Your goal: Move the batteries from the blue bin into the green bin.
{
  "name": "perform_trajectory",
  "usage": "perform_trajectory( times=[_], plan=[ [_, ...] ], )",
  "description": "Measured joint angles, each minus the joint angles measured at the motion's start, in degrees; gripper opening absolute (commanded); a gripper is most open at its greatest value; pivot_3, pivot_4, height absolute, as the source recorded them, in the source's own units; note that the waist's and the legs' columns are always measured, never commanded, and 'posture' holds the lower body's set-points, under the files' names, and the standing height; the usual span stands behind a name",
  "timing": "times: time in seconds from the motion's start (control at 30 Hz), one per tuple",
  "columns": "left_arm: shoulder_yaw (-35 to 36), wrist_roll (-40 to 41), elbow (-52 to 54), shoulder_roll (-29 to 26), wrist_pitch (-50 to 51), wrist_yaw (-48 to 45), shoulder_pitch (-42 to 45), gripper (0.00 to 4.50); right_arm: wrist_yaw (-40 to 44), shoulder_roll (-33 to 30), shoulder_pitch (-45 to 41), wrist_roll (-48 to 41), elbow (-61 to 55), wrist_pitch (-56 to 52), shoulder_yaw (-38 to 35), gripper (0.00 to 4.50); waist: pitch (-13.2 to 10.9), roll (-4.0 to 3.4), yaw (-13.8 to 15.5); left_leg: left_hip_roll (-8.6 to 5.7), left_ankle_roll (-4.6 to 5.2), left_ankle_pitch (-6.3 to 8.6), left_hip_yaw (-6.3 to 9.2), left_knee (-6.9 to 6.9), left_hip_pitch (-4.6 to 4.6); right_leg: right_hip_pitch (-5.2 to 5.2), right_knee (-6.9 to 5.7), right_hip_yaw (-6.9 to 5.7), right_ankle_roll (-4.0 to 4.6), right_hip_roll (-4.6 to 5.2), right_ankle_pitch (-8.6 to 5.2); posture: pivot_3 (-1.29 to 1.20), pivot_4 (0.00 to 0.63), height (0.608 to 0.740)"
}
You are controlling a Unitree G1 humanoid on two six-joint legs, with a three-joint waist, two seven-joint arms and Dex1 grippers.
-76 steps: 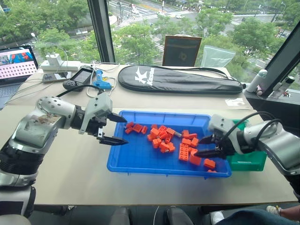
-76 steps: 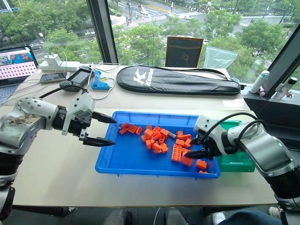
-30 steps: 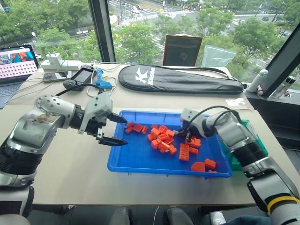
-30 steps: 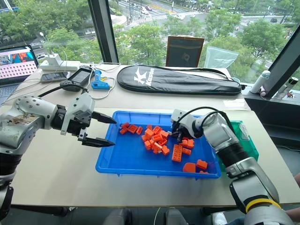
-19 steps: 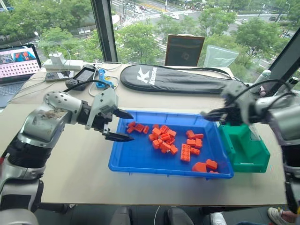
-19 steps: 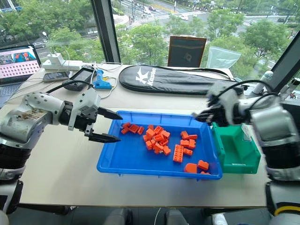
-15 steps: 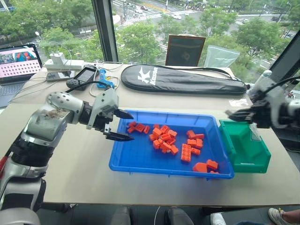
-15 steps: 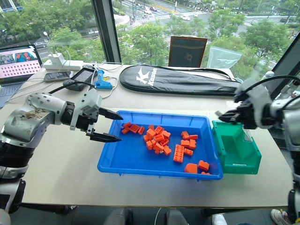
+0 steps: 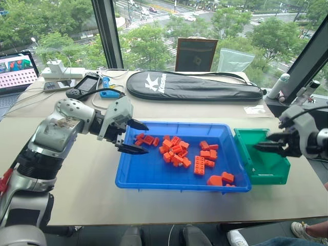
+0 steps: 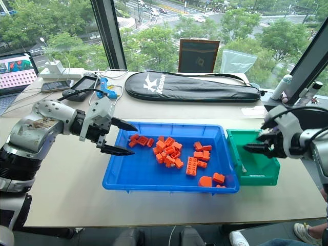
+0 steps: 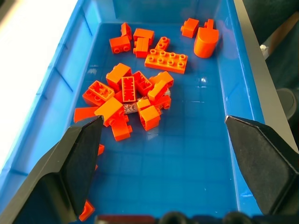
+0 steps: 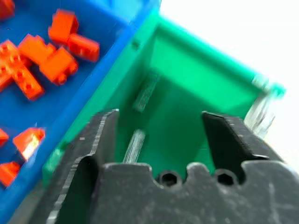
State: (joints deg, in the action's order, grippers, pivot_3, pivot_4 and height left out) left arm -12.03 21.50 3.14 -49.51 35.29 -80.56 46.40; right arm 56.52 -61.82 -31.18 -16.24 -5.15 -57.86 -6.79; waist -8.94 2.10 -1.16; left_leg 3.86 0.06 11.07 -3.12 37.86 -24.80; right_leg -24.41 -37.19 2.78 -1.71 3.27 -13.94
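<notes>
Step in hand: release. Right gripper [image 12: 159, 140] wide, empty, over green bin [image 10: 262, 177]; two batteries [image 12: 145, 91] inside. Left gripper [image 9: 134, 137] wide over blue bin [image 9: 148, 183]. Next: locate battery [image 11: 131, 107] under orange bricks [image 9: 174, 151].

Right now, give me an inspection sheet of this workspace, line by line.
Surface: beige table.
Job's things: blue bin with orange bricks, one battery among them; green bin beside it, two batteries inside.
Clutter: black racket case, laptop, handheld device.
Grippers: left gripper open over the blue bin's end; right gripper open above the green bin.
Cables: white leads by the laptop.
Surroundings: windows, trees outside.
</notes>
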Motion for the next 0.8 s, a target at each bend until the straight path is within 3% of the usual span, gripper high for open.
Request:
perform_trajectory(
  times=[0.13,0.47,0.8],
  plan=[
    [0.2,0.2,1.3,-0.7,0.3,0.0,-0.4,4.5,0.9,5.4,-5.7,-4.2,-8.3,-1.1,5.2,4.47,0.0,0.0,0.0,0.06,0.0,0.0,0.08,-0.01,0.01,0.02,0.0,-0.01,0.0,-0.08,-0.01,0.0,0.15,0.733],
    [1.0,0.7,3.5,-3.2,1.3,0.0,-2.2,4.5,-4.2,19.5,-5.5,-6.4,-14.4,-3.9,22.9,4.47,0.0,0.01,1.1,-0.02,0.0,0.0,0.06,0.04,-0.19,-0.03,0.05,-0.04,0.0,0.01,0.0,0.0,0.15,0.733],
    [1.1,0.9,3.6,-4.0,1.3,-0.1,-2.3,4.5,-11.1,23.1,-5.6,-2.1,-9.6,-6.0,29.1,4.47,0.0,0.01,1.0,0.0,0.0,0.0,0.07,0.04,-0.19,-0.06,0.02,-0.06,0.01,-0.02,0.0,0.0,0.15,0.733]
  ],
)
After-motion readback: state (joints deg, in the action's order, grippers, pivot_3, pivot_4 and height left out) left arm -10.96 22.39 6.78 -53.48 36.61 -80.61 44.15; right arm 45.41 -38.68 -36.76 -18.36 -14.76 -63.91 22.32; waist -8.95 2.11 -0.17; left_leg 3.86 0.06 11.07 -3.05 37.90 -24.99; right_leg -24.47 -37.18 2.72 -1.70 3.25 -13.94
